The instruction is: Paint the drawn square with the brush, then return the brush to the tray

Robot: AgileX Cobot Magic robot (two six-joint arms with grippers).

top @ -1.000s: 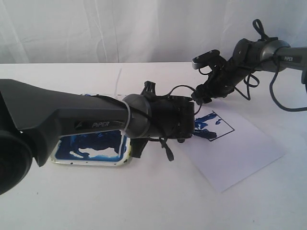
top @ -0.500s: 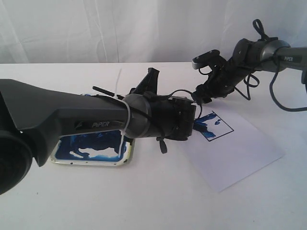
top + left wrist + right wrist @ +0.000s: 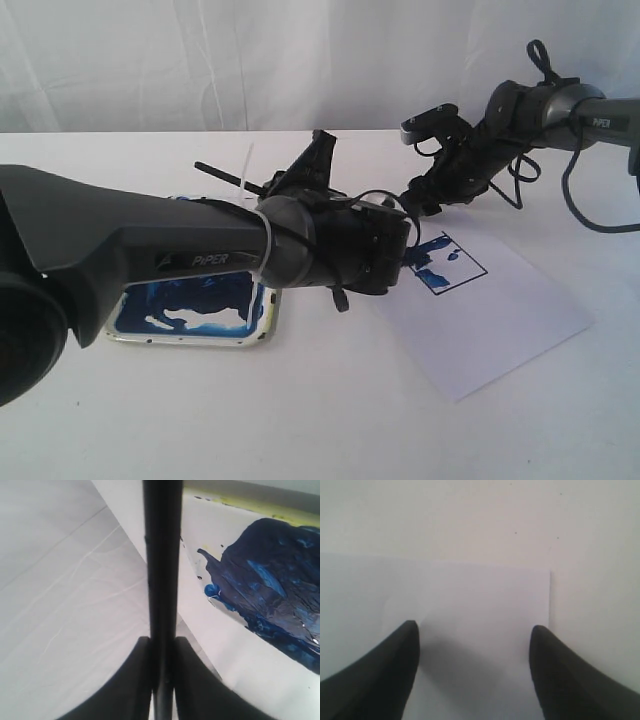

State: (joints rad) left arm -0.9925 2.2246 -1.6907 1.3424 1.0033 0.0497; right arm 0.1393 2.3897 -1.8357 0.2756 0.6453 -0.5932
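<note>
Left fingers [image 3: 134, 680]: clenched on the brush [image 3: 161, 555], one finger on each side of its black shaft.
Brush: in the exterior view [image 3: 225, 175] it is held up off the worktop [image 3: 300, 420], with one end sticking out past the fingers above the tray's far side. The tip is hidden.
Tray [image 3: 190, 340]: flat on the worktop at the left, partly behind the left arm and smeared with dark blue. The left wrist view shows it [image 3: 220, 540] just beside the brush.
Square [image 3: 450, 262]: on the paper [image 3: 500, 310], right of the tray, with blue smears inside.
Right fingers [image 3: 390, 675]: spread apart over the paper's edge with nothing between them. They probably hang clear of it, but the gap is hard to judge.
</note>
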